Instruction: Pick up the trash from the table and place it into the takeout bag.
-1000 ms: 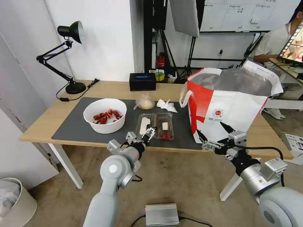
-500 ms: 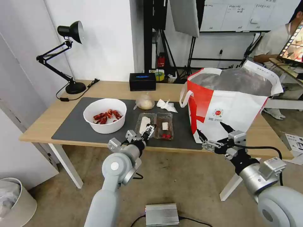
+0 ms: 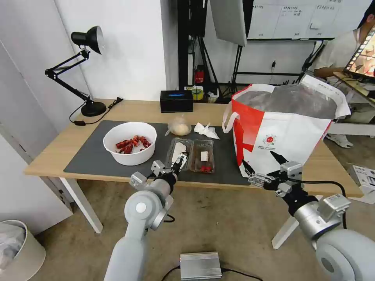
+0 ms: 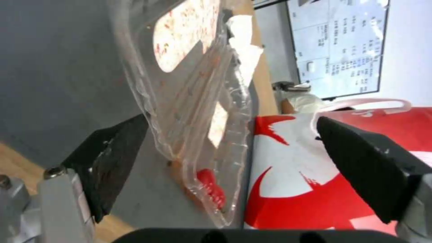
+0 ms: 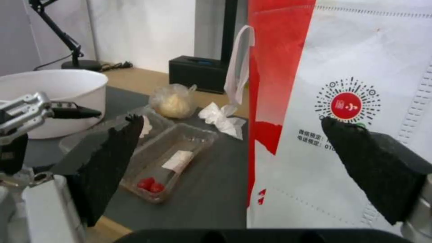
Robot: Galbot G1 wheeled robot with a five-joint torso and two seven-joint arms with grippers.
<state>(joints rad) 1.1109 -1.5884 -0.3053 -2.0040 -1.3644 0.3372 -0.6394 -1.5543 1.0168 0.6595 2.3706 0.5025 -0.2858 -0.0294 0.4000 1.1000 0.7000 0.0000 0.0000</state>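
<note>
Straddling the near end of the tray (image 3: 191,155) on the table (image 3: 54,156), left gripper (image 4: 234,165) fingers spread, tray's long axis running away from them; right gripper (image 3: 261,168) idling spread by the bag (image 3: 281,132).

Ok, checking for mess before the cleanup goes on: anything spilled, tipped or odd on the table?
Nothing spilled or tipped. The clear tray lies hinged open on the grey mat, scraps inside; the left hand hangs open at its near edge. The bowl and takeout bag stand upright.
</note>
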